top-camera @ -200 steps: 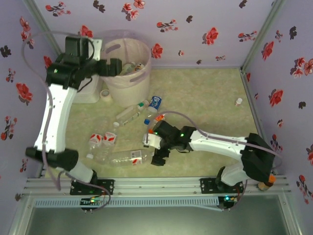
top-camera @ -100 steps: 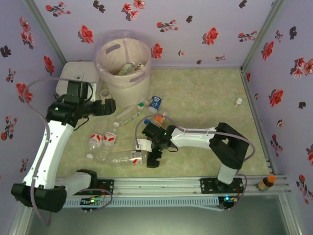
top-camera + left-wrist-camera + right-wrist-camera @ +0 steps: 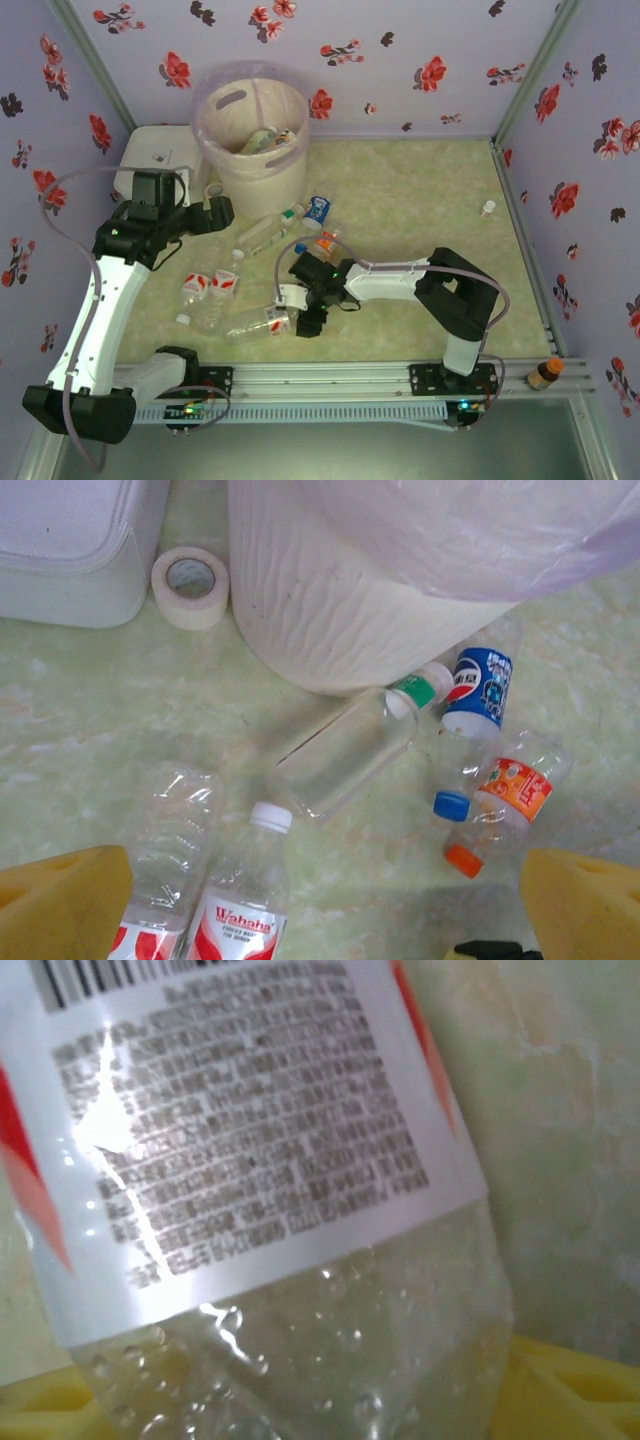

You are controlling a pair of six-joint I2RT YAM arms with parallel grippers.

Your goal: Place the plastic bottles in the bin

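**Right jaws narrowed about a labelled bottle; left jaws wide over the scatter**

The pale green mottled table is closed in on three sides by lilac flowered walls and at the near edge by a metal rail. Its right half is left largely bare, so open room is found there. The tall cream-white round bin, lined in pink, is stood at the far left with bottles already inside. A white lidded box is set just beside it. The loose clear plastic bottles are scattered left of centre, between the bin and the rail.

Since the earlier pictures the left arm has been brought down from above the bin, and the right arm has been drawn leftward with its elbow folded.

The left gripper is held in front of the box, its yellow pads spread wide, with a white-capped bottle seen between them. The right gripper is lowered at the red-and-white labelled bottle nearest the rail. That bottle is seen between its narrowed pads, though whether it is pinched cannot be told.

A cream tape roll is lying between box and bin.
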